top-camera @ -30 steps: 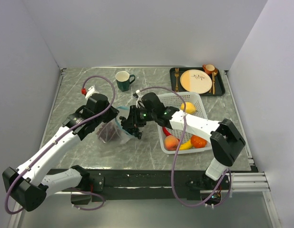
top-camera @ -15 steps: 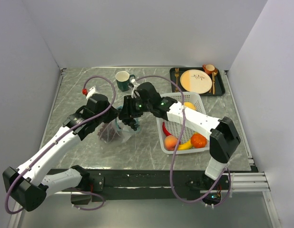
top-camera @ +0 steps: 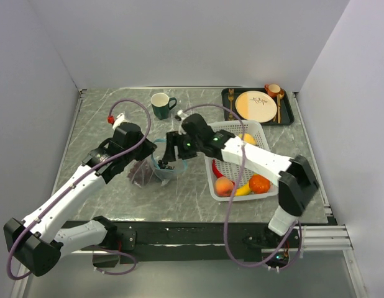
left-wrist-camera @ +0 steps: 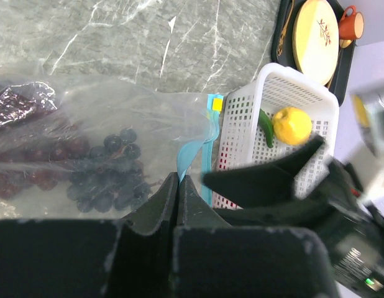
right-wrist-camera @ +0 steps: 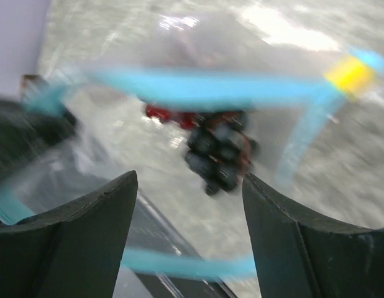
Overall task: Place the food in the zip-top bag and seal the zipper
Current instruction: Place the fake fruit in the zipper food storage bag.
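Observation:
The clear zip-top bag [top-camera: 150, 174] lies at the table's middle left with the dark purple grape bunch [top-camera: 141, 173] inside. My left gripper [left-wrist-camera: 179, 178] is shut on the teal zipper strip [left-wrist-camera: 191, 153] and holds the mouth up. My right gripper [top-camera: 171, 155] is open and empty right at the bag's mouth. In the blurred right wrist view its fingers [right-wrist-camera: 99, 211] frame the grapes [right-wrist-camera: 220, 152], the teal zipper [right-wrist-camera: 204, 87] and a yellow slider [right-wrist-camera: 348, 73]. The lemon [top-camera: 246, 138], peach [top-camera: 224, 185], banana [top-camera: 243, 190], orange [top-camera: 260, 183] and red chili [top-camera: 215, 171] lie in the basket. The green pepper [left-wrist-camera: 265, 128] lies beside the lemon [left-wrist-camera: 291, 124].
The white mesh basket [top-camera: 257, 129] stands right of the bag, close under the right arm. A dark green mug [top-camera: 161, 105] stands behind the bag. A black tray [top-camera: 290, 115] with the cream plate [top-camera: 256, 105], cutlery and an orange cup sits at the back right.
My right gripper shifted a little and opened at the bag's mouth. The left gripper kept its hold on the zipper strip.

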You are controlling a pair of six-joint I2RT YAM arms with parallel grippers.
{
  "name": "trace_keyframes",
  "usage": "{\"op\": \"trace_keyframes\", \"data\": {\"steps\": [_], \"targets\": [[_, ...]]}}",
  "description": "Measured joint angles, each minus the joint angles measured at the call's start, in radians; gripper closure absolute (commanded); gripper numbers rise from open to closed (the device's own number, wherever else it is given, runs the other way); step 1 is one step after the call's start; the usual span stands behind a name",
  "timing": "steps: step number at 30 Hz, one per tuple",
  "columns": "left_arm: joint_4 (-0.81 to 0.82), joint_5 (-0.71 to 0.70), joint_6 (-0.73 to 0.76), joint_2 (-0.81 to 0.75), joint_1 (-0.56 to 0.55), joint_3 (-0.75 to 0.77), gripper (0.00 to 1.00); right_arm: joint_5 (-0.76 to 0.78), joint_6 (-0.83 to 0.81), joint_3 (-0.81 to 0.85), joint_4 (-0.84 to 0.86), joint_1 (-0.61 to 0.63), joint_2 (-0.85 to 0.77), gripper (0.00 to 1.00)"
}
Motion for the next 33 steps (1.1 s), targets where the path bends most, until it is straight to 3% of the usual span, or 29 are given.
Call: {"op": "trace_keyframes", "data": {"steps": [5, 9, 18, 24, 33], "targets": [[0.0, 0.0, 0.0, 0.0, 0.0, 0.0, 0.98, 0.104, 0.01, -0.119, -0.019, -0.051, -0.166, 0.23], [0.0, 0.0, 0.0, 0.0, 0.0, 0.0, 0.98, 0.178, 0.018, -0.2, -0.016, -0.121, -0.279, 0.16], [0.006, 0.008, 0.005, 0.006, 0.0, -0.01, 0.99, 0.254, -0.03, -0.327, -0.116, -0.32, -0.315, 0.16], [0.006, 0.008, 0.005, 0.007, 0.0, -0.011, 0.99, 0.222, -0.062, -0.391, -0.229, -0.322, -0.355, 0.06], [0.007, 0.007, 0.029, 0.014, 0.0, -0.011, 0.99, 0.163, -0.082, -0.456, -0.338, -0.322, -0.47, 0.06]]}}
